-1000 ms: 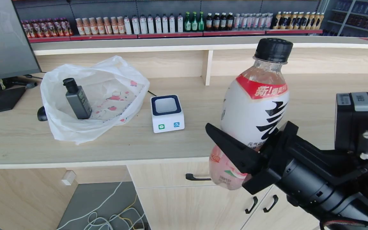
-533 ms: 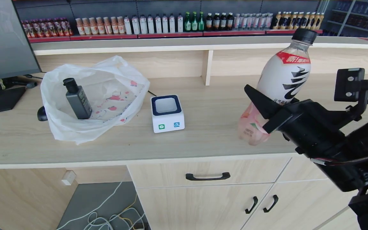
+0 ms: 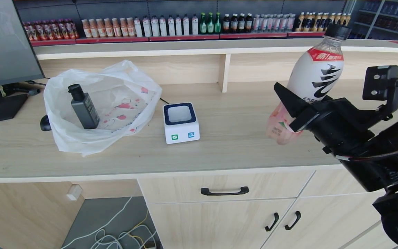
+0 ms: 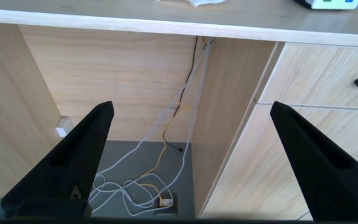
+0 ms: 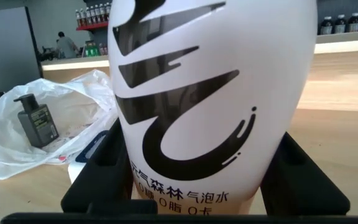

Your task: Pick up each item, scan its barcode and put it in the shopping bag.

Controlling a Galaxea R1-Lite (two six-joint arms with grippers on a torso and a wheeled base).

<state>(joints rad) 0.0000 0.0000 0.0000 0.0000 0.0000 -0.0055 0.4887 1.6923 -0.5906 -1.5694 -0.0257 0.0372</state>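
On the counter (image 3: 233, 152), the shopping bag (image 3: 64, 138) is lying open at my left. Over the right end, my right gripper (image 3: 293, 110) is clamping the tilted drink bottle (image 3: 318, 74), one finger hiding behind it. The scanner (image 3: 181, 122) is sitting between them, just beside the bag. A dark bottle (image 3: 85, 109) is leaning inside the bag. My left gripper (image 4: 191, 112) is held open in front of the counter.

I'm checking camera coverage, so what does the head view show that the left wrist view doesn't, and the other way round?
Head view adds: the right gripper shut on the tilted drink bottle, and a dark bottle standing in the shopping bag. Left wrist view adds: the left gripper, open, in front of the counter. Shared: the scanner, the floor cables and the drawer handle.
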